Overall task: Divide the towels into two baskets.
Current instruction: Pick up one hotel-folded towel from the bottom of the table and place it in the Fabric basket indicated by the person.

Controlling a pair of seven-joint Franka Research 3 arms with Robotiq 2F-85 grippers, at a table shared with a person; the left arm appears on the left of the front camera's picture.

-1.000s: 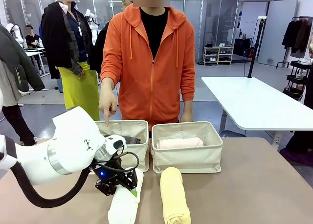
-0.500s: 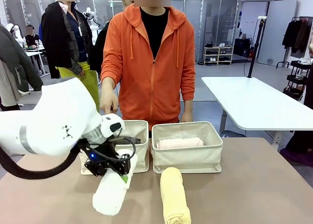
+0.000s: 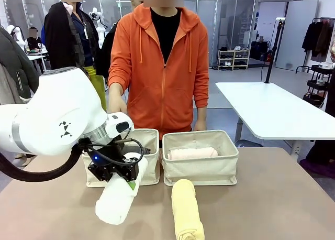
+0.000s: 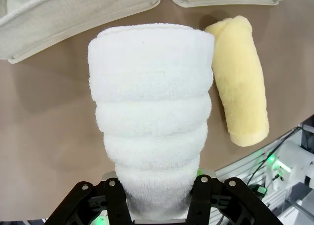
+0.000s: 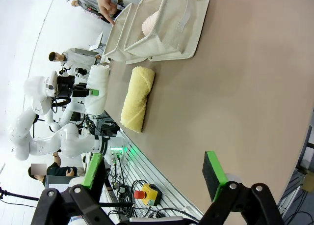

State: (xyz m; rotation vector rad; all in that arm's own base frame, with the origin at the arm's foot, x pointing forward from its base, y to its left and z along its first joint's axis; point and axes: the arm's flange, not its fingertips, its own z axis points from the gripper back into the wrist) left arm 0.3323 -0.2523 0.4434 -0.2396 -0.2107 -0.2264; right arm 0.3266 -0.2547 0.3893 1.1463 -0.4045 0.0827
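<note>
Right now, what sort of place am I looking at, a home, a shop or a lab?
Most likely a robotics lab or test hall: a white robot arm works at the table, a red emergency-stop button sits by its edge, and behind stand glass partitions and a white worktable.

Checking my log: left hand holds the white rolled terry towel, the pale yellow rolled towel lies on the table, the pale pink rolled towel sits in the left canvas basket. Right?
One slip: the front view shows the pale pink rolled towel in the right canvas basket, not the left. The rest stands: left hand on the white rolled terry towel, pale yellow rolled towel on the table.
</note>
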